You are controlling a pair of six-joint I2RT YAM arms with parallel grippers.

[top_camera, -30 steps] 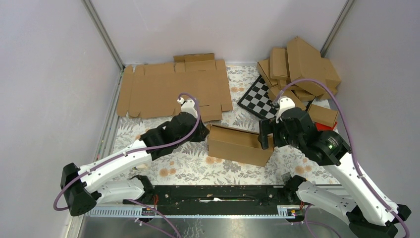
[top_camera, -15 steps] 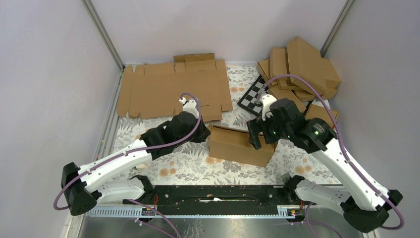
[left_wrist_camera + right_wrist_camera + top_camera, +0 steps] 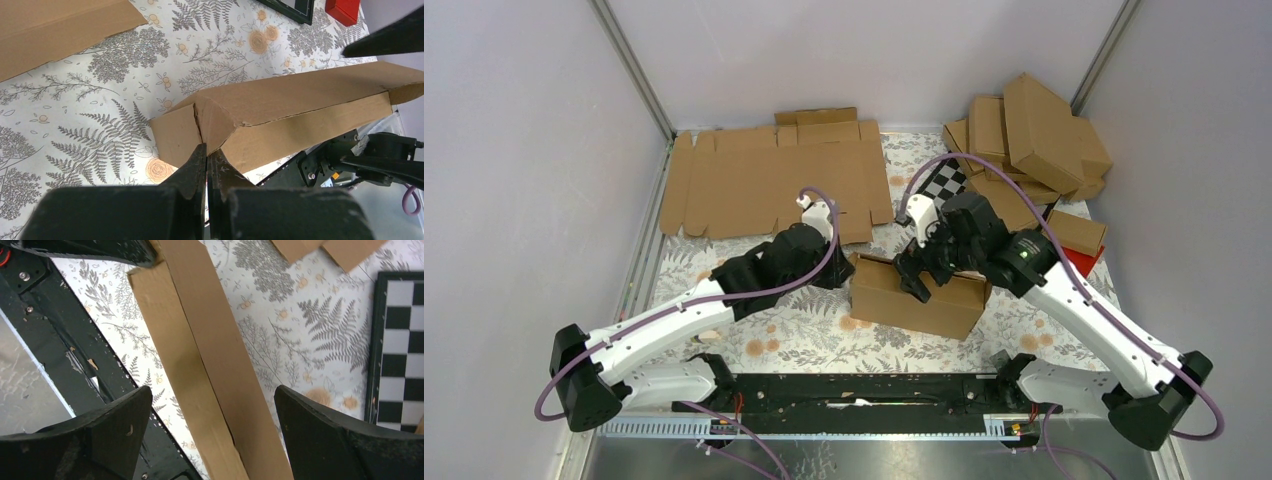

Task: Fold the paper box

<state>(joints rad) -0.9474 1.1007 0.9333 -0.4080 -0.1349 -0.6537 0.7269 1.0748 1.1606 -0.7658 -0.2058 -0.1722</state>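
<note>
Lid closure appears in hand: paper box (image 3: 914, 295) lies mid-worktop (image 3: 794, 335), left jaws pinched narrow on its left-end corner, right jaws spread wide over its top, and the next move likely calls for closing the right jaws on that left end too.

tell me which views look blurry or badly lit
Top external: even, soft light and sharp throughout, with the paper box clearly lit. Left wrist: the left claw is a dark, soft-edged mass low in frame, while the box is crisp. Right wrist: the right claw shows dark and nearly featureless, and the checkered board is sharp.
</note>
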